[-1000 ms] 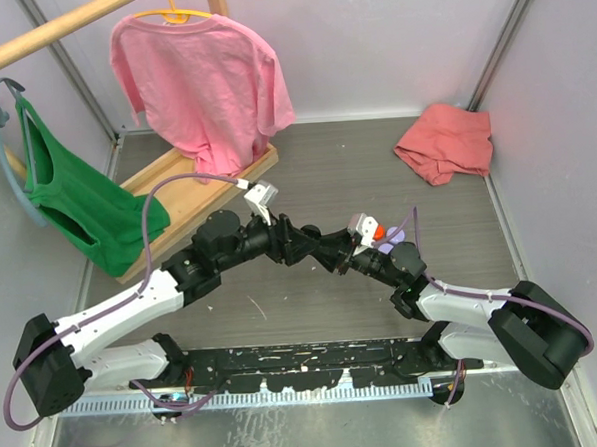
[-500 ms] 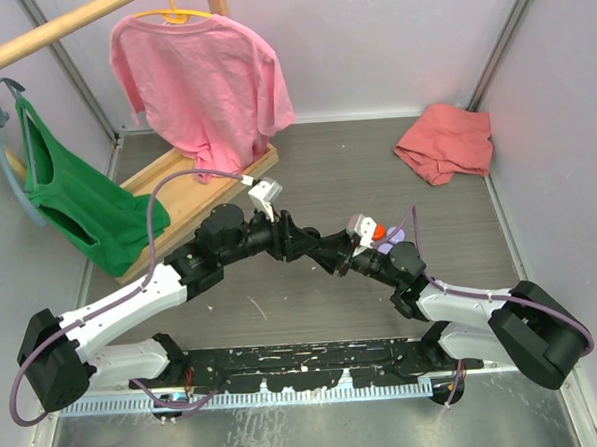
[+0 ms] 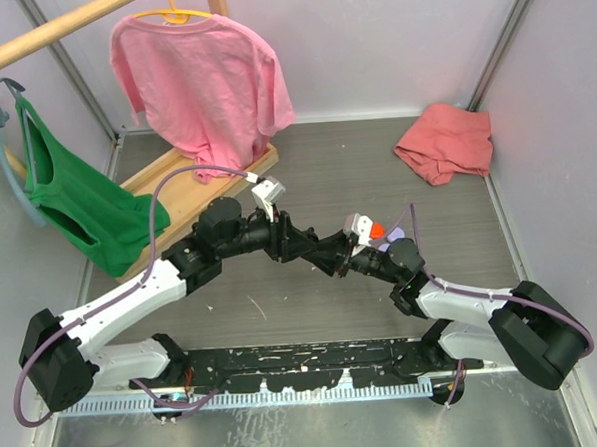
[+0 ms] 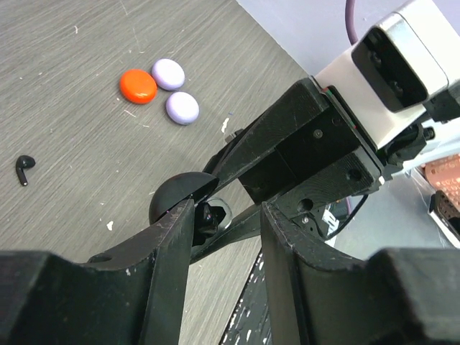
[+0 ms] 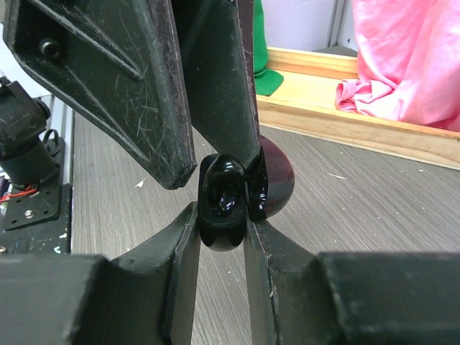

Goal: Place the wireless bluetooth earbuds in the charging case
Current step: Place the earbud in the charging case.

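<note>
Holding position, centre of the table (image 3: 306,168), above its grey top: two arms met tip to tip.

- Right gripper (image 5: 221,215) – both fingers clamped on a glossy black case (image 5: 223,190), hinged open, its domed lid (image 5: 279,180) swung to the far side. Case held off the table.
- Left gripper (image 4: 226,210) – jaws partly apart, coming at the case from the other side; one finger (image 5: 144,93) ends at the near edge of the open half, the other at the seam between that half and the lid. Whether they press on the case or pinch anything cannot be told.
- Inside of the open half: dark and shiny; an earbud seated there cannot be made out.
- Black earbud (image 4: 24,169) – one, loose, lying flat on the table, apart from both grippers and from the black case.
- Orange round case (image 4: 138,85) – shut, on the table.
- Lilac round case (image 4: 168,73) – shut, just beside the orange one.
- Second lilac round case (image 4: 182,108) – shut, just beside both.
- Pink shirt (image 3: 206,78) on a yellow hanger, far left corner, its hem on a wooden base (image 3: 176,185).
- Green top (image 3: 77,195), hanging at the left wall, draped onto the same wooden base.
- Red cloth (image 3: 444,141), crumpled, far right corner.
</note>
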You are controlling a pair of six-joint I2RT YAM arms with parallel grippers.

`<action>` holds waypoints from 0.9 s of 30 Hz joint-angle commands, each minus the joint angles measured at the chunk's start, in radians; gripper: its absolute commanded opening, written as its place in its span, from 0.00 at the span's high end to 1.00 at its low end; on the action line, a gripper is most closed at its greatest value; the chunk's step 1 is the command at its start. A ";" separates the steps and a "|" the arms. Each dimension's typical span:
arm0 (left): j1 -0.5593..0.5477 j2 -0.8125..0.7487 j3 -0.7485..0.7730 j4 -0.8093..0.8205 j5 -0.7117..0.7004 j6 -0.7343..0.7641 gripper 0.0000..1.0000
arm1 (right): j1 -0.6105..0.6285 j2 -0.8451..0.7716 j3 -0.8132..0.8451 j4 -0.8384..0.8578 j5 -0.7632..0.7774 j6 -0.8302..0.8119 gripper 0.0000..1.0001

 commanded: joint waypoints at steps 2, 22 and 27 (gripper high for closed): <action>0.015 -0.026 0.028 0.038 0.122 0.045 0.57 | -0.003 -0.014 0.069 0.009 -0.116 0.027 0.97; 0.038 -0.033 0.039 0.019 0.199 0.148 0.42 | -0.016 0.012 0.096 0.008 -0.202 0.063 0.98; 0.039 -0.100 0.037 -0.006 0.140 0.131 0.39 | -0.048 -0.014 0.064 -0.001 -0.095 0.056 0.99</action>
